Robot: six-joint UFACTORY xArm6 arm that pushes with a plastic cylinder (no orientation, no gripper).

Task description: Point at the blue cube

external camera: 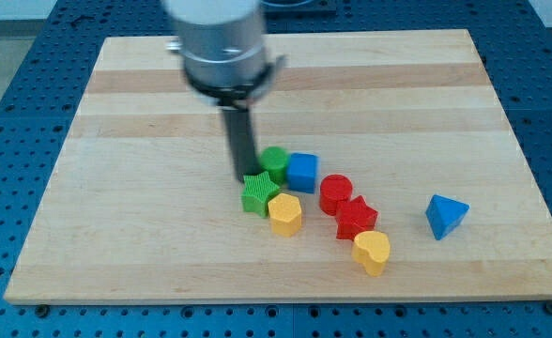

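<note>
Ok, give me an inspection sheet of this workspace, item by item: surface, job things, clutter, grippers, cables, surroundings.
Surface: pale wooden board, flat, on a blue perforated table.
Job's things: blue cube, touching the green cylinder on its left.
Clutter: green star block, yellow hexagonal block, red cylinder, red star block, yellow heart block, and a blue triangular block lying apart at the view's right.
Grippers: none; my tip sits beside the green star block and green cylinder, left of the blue cube, not touching it.
Cables: nothing seen.
Surroundings: grey areas beyond the blue perforated table at the upper corners, and something red at the right edge.
</note>
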